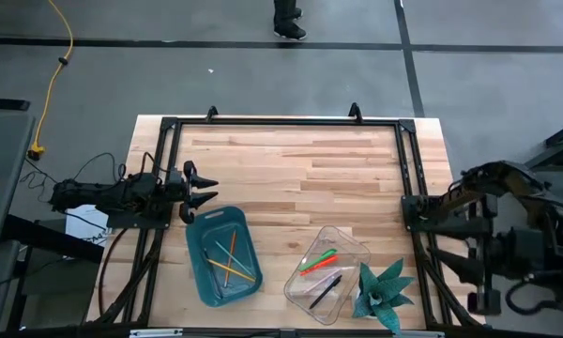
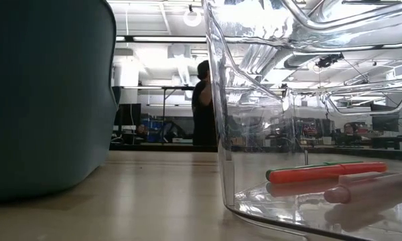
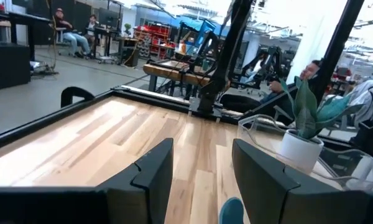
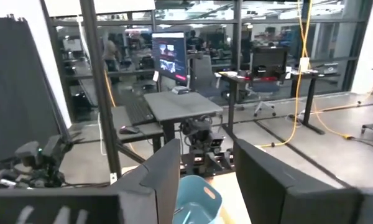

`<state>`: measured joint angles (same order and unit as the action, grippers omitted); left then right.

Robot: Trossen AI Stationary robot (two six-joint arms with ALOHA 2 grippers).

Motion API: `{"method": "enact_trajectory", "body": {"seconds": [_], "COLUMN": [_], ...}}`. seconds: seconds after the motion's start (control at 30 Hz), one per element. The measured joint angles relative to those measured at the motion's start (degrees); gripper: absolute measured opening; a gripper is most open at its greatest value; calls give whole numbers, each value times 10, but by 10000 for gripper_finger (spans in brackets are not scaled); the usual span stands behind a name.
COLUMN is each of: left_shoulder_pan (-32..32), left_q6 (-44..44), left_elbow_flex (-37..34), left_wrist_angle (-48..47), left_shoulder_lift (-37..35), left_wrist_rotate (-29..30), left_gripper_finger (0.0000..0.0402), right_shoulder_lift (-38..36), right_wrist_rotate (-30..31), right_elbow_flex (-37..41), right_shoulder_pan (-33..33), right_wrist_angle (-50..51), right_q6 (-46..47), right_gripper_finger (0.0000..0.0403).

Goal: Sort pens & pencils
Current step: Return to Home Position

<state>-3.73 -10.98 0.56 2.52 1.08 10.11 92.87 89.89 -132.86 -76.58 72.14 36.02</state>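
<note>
Several thin yellow and orange pencils (image 1: 230, 261) lie in the teal tray (image 1: 199, 253) at the table's near left. The green and red-orange pens (image 1: 317, 260) and the black pen (image 1: 325, 289) lie in the clear tray (image 1: 352, 246) to its right. In the low view, the red-orange pen (image 2: 325, 173) shows through the clear wall (image 2: 221, 134). My left gripper (image 1: 206, 191) (image 3: 202, 155) hovers open just beyond the teal tray's far left corner and holds nothing. My right gripper (image 4: 205, 155) is open and drawn back at the table's right edge.
A potted green plant (image 1: 380, 293) stands at the near edge, right of the clear tray. A black frame (image 1: 281, 120) runs around the table. Bare wood (image 1: 300, 178) fills the far half. A person (image 2: 202, 107) stands in the room beyond.
</note>
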Motion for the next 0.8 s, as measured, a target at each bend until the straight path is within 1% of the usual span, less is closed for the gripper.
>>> {"method": "enact_trajectory", "body": {"seconds": [0.13,0.17,0.2,0.27,0.3,0.37,0.4,0.43,0.53,0.57,0.6,0.63,0.77,0.8], "left_shoulder_pan": [0,0,0,0,0,0,0,0,0,0,0,0,0,0], "left_q6": [-15,-19,-25,-35,-40,-49,-54,-57,-59,-59,-59,-59,-59,-59], "left_elbow_flex": [0,0,0,0,0,0,0,0,0,0,0,0,0,0], "left_wrist_angle": [0,0,0,0,0,0,0,0,-1,-1,-1,-1,-1,-1], "left_shoulder_lift": [0,0,0,0,0,0,0,0,0,0,0,0,0,0], "left_wrist_rotate": [-3,-3,-4,-4,-4,-6,-7,-10,-11,-11,-11,-11,-11,-11], "left_gripper_finger": [152,152,152,152,152,152,152,152,152,152,152,152,152,152], "right_shoulder_lift": [-1,-1,-3,-4,-4,-3,-4,-7,-25,-30,-32,-33,-30,-30], "right_wrist_rotate": [0,-8,-29,-108,-170,-315,-365,-383,-375,-389,-418,-464,-704,-754], "right_elbow_flex": [6,6,6,6,6,6,6,6,6,5,5,5,7,7], "right_shoulder_pan": [5,11,19,42,57,88,100,109,130,140,152,165,227,243], "right_wrist_angle": [-123,-156,-195,-292,-348,-439,-463,-466,-448,-448,-448,-447,-445,-445], "right_q6": [-123,-158,-199,-305,-371,-495,-536,-557,-547,-539,-536,-536,-534,-528], "right_gripper_finger": [133,130,126,119,116,110,107,104,95,94,93,92,92,92]}}
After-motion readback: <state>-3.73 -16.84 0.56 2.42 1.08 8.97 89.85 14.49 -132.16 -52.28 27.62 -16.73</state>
